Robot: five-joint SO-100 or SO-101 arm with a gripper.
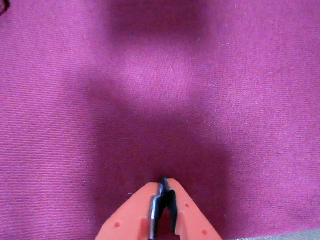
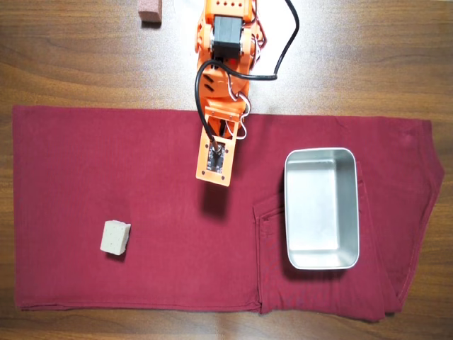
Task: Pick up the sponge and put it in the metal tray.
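Observation:
The sponge [image 2: 115, 237] is a small pale beige block lying on the dark red cloth at the lower left of the overhead view. The metal tray [image 2: 290, 212] is shiny, rectangular and empty, on the cloth at the right. My orange gripper [image 1: 163, 184] shows in the wrist view at the bottom edge with its jaws closed together and nothing between them, over bare cloth. In the overhead view the arm [image 2: 219, 106] reaches down from the top centre, and its tip is hidden under the wrist. Sponge and tray are out of the wrist view.
A reddish-pink block [image 2: 149, 10] sits on the wooden table [image 2: 71, 64] at the top edge, left of the arm's base. The red cloth [image 2: 141, 170] covers most of the table, with folds near the tray.

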